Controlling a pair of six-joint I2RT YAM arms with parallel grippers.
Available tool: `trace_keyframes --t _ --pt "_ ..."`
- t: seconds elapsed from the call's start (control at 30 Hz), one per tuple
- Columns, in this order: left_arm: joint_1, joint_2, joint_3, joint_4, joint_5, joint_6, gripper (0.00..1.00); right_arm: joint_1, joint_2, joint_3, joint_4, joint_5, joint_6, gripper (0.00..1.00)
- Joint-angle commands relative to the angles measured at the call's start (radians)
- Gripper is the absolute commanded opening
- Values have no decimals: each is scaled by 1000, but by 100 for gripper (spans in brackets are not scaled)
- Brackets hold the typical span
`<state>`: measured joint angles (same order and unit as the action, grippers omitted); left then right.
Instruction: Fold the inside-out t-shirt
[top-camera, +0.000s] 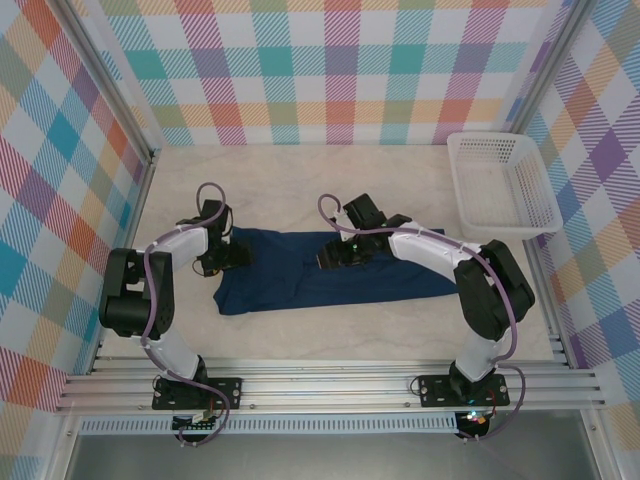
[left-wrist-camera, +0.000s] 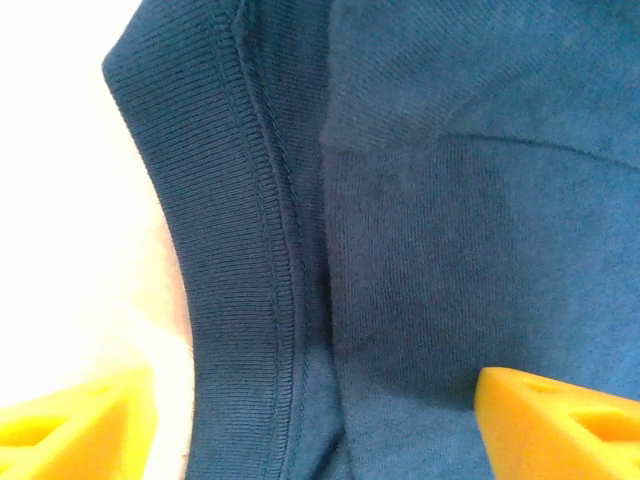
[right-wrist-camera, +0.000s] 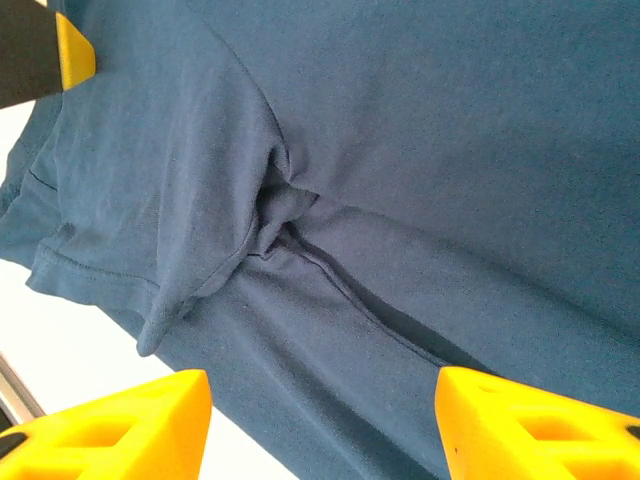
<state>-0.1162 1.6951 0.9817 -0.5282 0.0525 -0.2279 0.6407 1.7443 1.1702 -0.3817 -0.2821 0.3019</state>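
as far as the top view lets them be counted, tally: one inside-out t-shirt (top-camera: 330, 272), one left arm (top-camera: 180, 242) and one right arm (top-camera: 430, 250), one hand on each, one white mesh basket (top-camera: 490, 137).
table: pale, marbled cream table (top-camera: 300, 190). the shirt lies flat at mid-depth. the basket stands at the far right corner, close to the shirt's right end.
room: pastel checked walls (top-camera: 330, 70) on three sides, and metal rails (top-camera: 330, 385) along the near edge carrying the arm bases.
shirt axis: a flattened band, long axis running left to right, left end wider than the right.
shirt ends: ribbed neckband (left-wrist-camera: 230, 250) at the left end.
left hand (left-wrist-camera: 312, 400): released, yellow fingers (left-wrist-camera: 550, 425) spread wide, the neckband between them.
right hand (right-wrist-camera: 320, 400): released, fingers apart above puckered cloth near the shirt's middle, grasping nothing.
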Motion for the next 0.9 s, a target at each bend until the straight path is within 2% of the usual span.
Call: trace_keyframes --t 0.0,0.1,0.4,0.53,0.67,0.87 --pt "-58 44 -17 18 114 13 77 -7 -25 -17 26 -29 11 61" --pt "-78 48 -14 22 108 10 72 -7 -18 -11 25 -38 19 61" --pt "-97 56 -8 28 122 15 66 -7 4 3 25 -52 40 61" --pt "-101 78 -20 53 151 -1 56 -7 12 6 23 -55 45 60" --pt "-102 79 -32 69 148 -9 41 -7 17 9 16 -51 45 60" --pt "-102 67 -56 121 205 -43 22 -7 34 20 11 -51 49 60"
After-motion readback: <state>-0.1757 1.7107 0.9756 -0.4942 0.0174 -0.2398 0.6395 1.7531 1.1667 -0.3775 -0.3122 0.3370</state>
